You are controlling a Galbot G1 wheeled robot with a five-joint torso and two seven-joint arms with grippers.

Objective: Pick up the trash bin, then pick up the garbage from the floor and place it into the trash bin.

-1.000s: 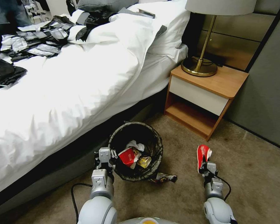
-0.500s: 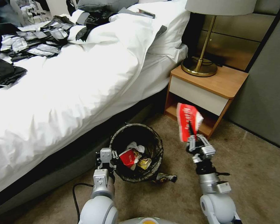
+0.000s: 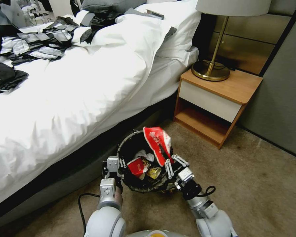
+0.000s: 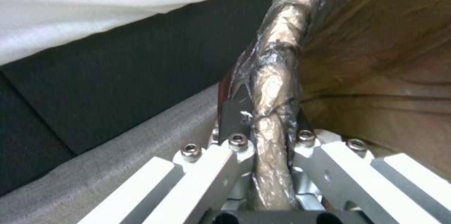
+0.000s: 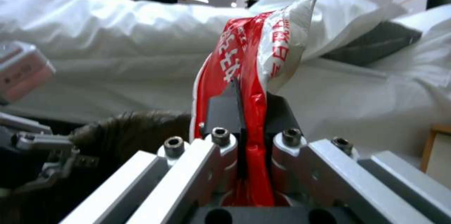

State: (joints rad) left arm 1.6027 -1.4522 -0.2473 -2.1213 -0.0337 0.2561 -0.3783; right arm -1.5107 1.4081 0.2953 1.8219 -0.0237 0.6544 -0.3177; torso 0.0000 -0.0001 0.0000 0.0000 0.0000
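Bin [image 3: 144,161] on the floor [image 3: 253,184] by the bed [image 3: 72,98], trash inside. Left claw [image 3: 112,164] clamped tight on the bin rim at 9 o'clock. Right claw [image 3: 172,163] at the rim's 3 o'clock, pinching a red wrapper [image 3: 157,144] held up over the bin's open mouth.

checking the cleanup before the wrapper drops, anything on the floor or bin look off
One piece does: a dark crumpled wrapper lies on the carpet against the trash bin, beside the right gripper, which holds a red-and-white wrapper over the bin. The left gripper clamps the rim.
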